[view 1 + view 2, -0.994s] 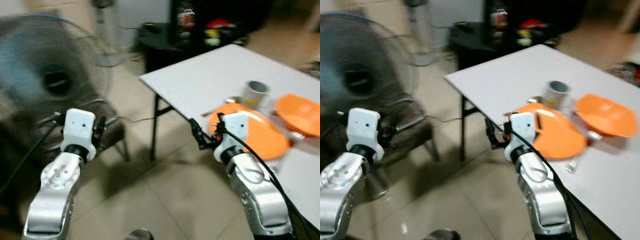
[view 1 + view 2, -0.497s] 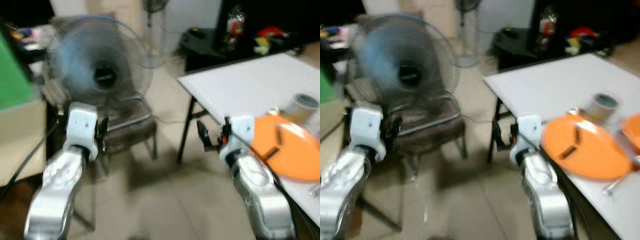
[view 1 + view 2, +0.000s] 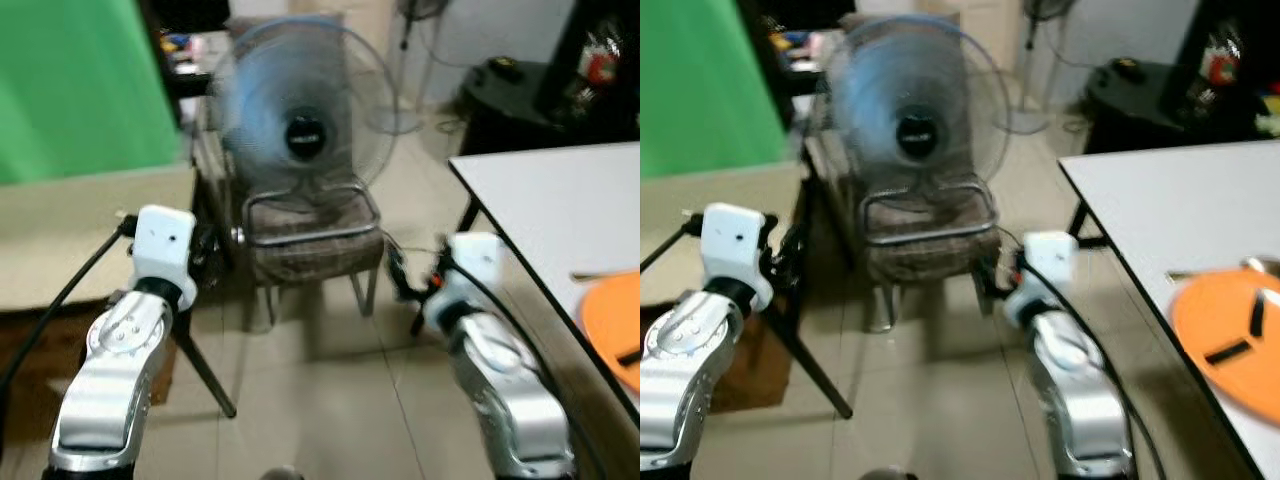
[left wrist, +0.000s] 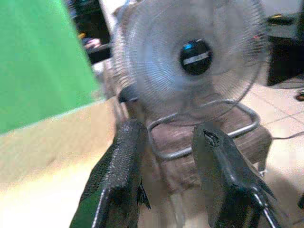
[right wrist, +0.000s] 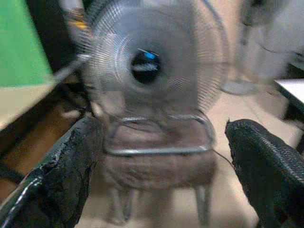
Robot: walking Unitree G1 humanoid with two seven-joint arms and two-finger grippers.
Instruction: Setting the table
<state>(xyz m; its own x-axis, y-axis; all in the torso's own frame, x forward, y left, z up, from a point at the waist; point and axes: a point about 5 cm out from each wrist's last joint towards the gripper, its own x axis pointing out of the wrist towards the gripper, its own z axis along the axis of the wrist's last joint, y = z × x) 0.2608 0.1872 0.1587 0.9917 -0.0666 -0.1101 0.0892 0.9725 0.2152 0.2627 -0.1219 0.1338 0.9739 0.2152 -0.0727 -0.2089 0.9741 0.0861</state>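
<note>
Two grippers of mine are raised in front of me, both pointing forward over the tiled floor, and neither one grasps anything. My left gripper has its two black fingers parted, with the seat of the chair showing through the gap in the left wrist view. My right gripper is spread wider, its two fingers standing well apart at the edges of the right wrist view, framing the same chair.

One electric fan stands ahead of me, its round cage blurred, just behind or on the one brown padded chair with a metal frame; I cannot tell which. One green panel fills the upper left, above a pale beige surface.

One white table reaches in from my right, its near corner close to my right forearm. One orange plate lies on it at the far right edge, well apart from both grippers, with two dark stick-like things on its face; they are too blurred for me to name. One low black stand sits beyond the table.

My left arm is bent and angled up on the left, its white wrist housing near the beige surface. My right arm mirrors it beside the table edge.
</note>
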